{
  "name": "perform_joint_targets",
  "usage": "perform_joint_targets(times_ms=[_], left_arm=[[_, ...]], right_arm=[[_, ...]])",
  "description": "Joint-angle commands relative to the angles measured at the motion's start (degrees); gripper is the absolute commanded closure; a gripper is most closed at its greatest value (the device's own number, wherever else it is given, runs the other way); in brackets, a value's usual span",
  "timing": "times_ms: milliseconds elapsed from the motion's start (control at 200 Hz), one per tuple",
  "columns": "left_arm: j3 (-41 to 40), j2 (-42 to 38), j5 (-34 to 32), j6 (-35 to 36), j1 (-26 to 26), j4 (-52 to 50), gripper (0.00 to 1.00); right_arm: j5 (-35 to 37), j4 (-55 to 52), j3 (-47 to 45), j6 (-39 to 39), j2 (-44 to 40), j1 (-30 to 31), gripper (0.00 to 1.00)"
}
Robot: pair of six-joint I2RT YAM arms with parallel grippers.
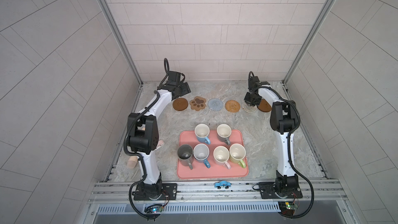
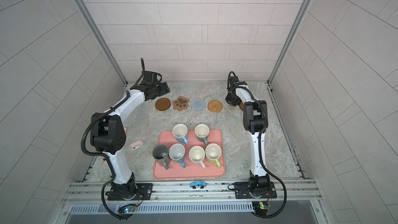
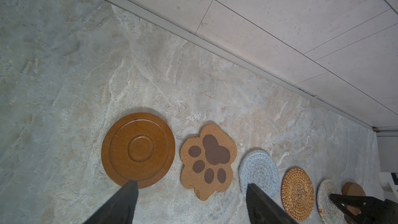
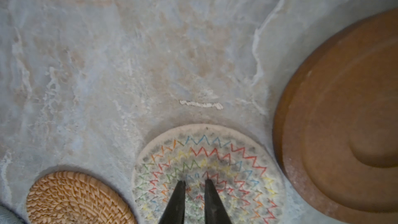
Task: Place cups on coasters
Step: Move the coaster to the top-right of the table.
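Several cups stand upright on a pink tray (image 1: 212,174): dark grey (image 1: 185,154), blue (image 1: 201,152), pink (image 1: 221,155), green (image 1: 237,152), and behind them blue (image 1: 202,131) and grey-brown (image 1: 224,130). Farther back, the coasters lie bare in a row: brown disc (image 1: 180,104), paw print (image 3: 207,160), blue-grey knit (image 1: 215,104), rattan (image 1: 232,106), zigzag-patterned round (image 4: 206,160), brown disc (image 4: 344,126). My left gripper (image 3: 191,183) hangs open over the row's left end, holding nothing. My right gripper (image 4: 195,181) is shut, tips down at the patterned coaster's middle.
The back wall (image 3: 280,29) runs close behind the coaster row. A blue toy car (image 1: 222,184) sits on the front rail. A small pink device (image 1: 159,144) and a wooden piece (image 1: 131,162) lie by the left arm's base.
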Motion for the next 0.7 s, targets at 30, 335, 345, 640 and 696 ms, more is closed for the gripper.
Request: perform_joint_targets(times_ms=[30,335,345,640,696], left_arm=[[0.3,-0.9,0.2,-0.4,0.5,0.5,0.14],[0.4,-0.9,0.1,-0.2,0.4,0.5,0.14],[0.3,-1.0,0.1,-0.2,0.5,0.5,0.14],[0.2,-1.0,0.0,-0.3,0.5,0.5,0.14],[0.0,-1.1,0.0,-0.4,0.4,0.6,0.14]], right_arm=[[1.0,-4.3,-3.2,-0.3,0.8,0.3,0.79],[1.2,-4.3,-1.2,0.6,1.8,0.7,0.79],[1.2,-4.3,-1.2,0.7,1.9,0.7,0.79],[1.2,-4.6,0.9,1.6,1.0,0.6,0.79],[1.1,-4.3,1.2,2.0,0.6,0.7,0.79]])
